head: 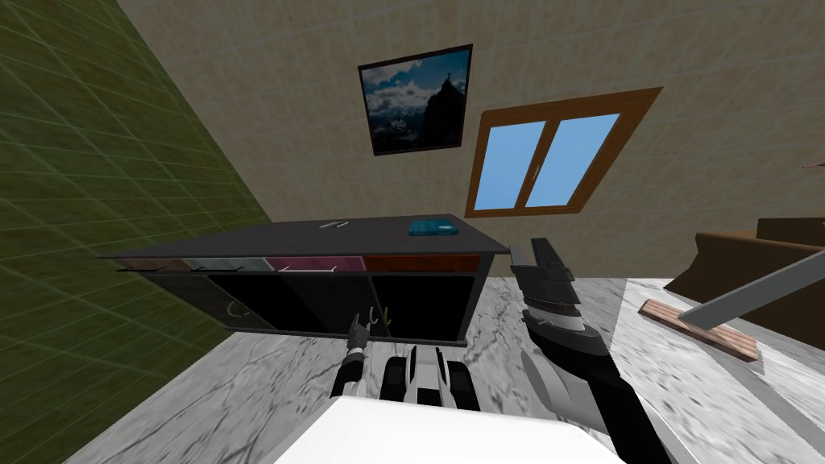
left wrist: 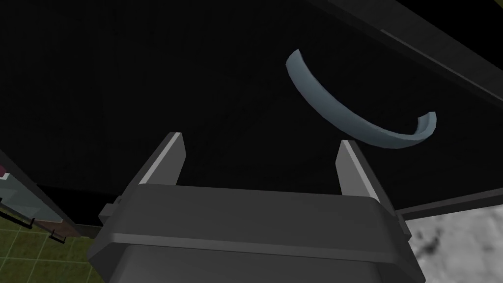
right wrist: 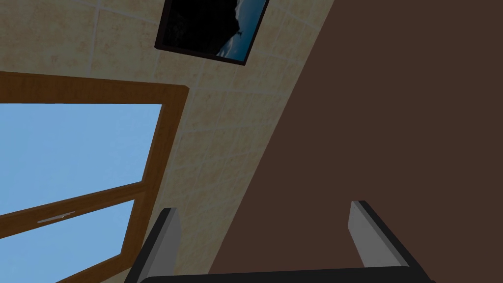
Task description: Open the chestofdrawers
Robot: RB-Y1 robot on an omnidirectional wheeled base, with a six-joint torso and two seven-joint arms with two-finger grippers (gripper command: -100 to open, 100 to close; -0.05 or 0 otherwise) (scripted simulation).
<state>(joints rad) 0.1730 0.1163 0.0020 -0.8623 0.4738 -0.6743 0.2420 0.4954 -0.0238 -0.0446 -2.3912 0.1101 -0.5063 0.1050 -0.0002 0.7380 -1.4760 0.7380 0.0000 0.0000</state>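
The chest of drawers [head: 322, 238] is dark, with a row of coloured drawer fronts under its top and black fronts below. A curved grey-blue handle [head: 372, 316] sits on a lower black front. My left gripper [head: 358, 325] is low in front of it. In the left wrist view the left gripper [left wrist: 260, 145] is open and holds nothing. The handle [left wrist: 344, 120] arcs just beyond one fingertip [left wrist: 348, 152], off to that side rather than between the fingers. My right gripper [right wrist: 264, 211] is open and empty, raised at the chest's right end [head: 533, 251].
A teal book [head: 433, 227] and a small light object [head: 332, 225] lie on the chest's top. A green tiled wall [head: 97, 201] runs along the left. Brown furniture [head: 757, 266] and a wooden plank [head: 697, 329] are at the right. The floor is marbled grey.
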